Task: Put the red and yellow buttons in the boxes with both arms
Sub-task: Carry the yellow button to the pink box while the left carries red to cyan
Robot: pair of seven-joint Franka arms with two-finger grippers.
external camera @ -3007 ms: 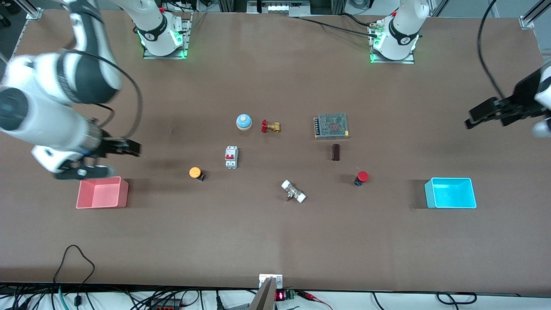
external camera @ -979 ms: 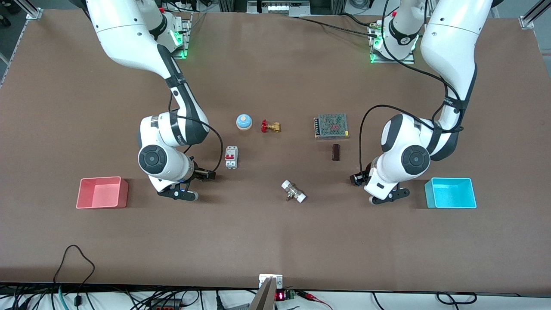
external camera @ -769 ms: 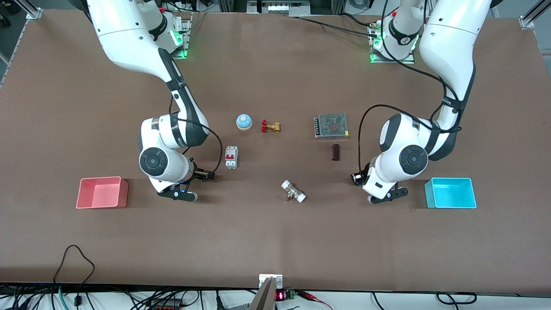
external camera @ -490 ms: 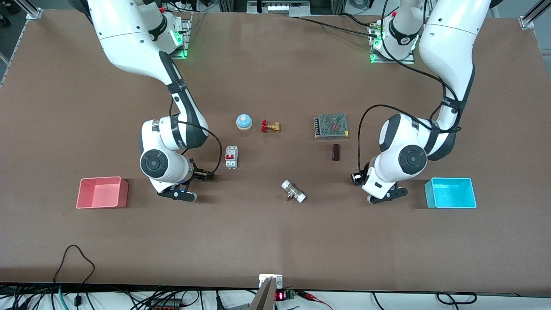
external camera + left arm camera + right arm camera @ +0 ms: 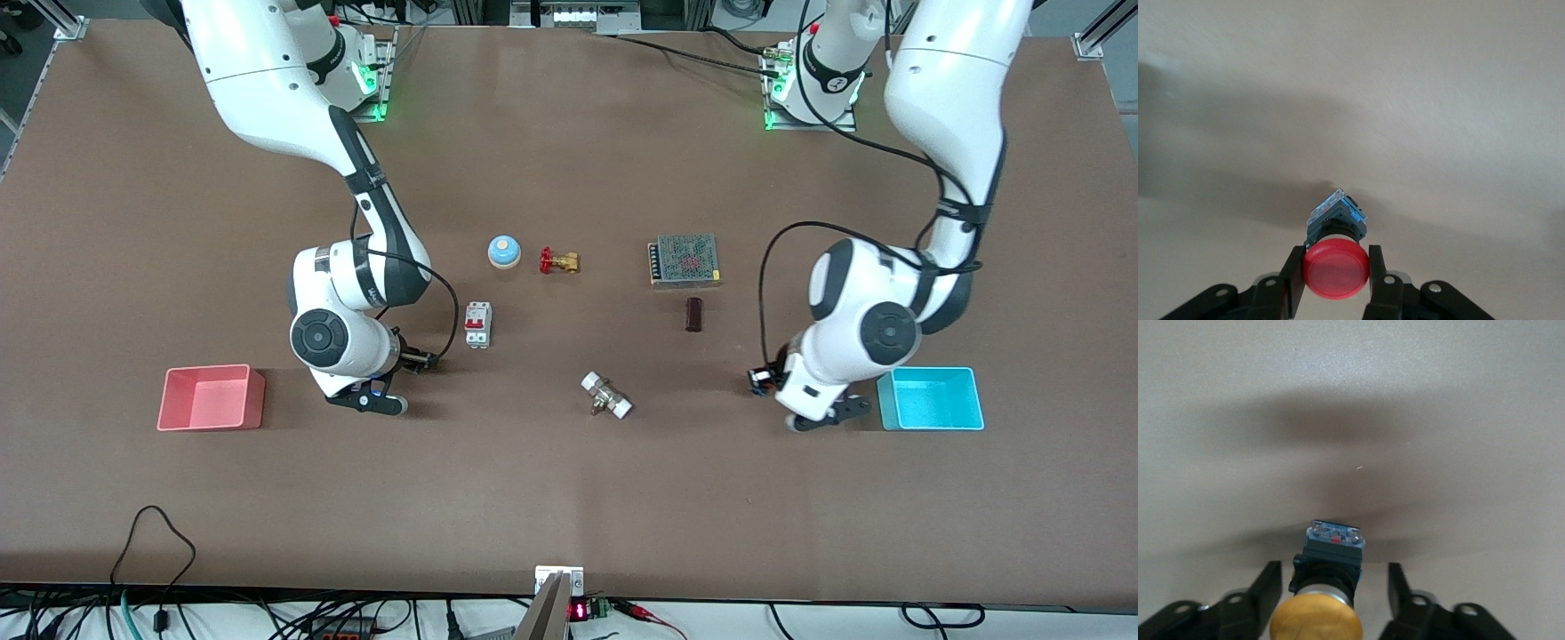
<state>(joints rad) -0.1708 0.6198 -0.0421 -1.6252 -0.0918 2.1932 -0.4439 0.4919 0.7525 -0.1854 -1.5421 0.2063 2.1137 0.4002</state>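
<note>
- Left pincer (image 5: 1336,283): pinching red button (image 5: 1336,268), lower right of front view, beside blue box (image 5: 930,398). Risk: round cap slipping free.
- Right pincer (image 5: 1333,603): spread around yellow button (image 5: 1315,623), lower left, near pink box (image 5: 212,397). Risk: closing off-centre tips it on the desk (image 5: 569,498).

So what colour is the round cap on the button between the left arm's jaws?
Red, a round mushroom cap on the red button; the left wrist view shows it best.
</note>
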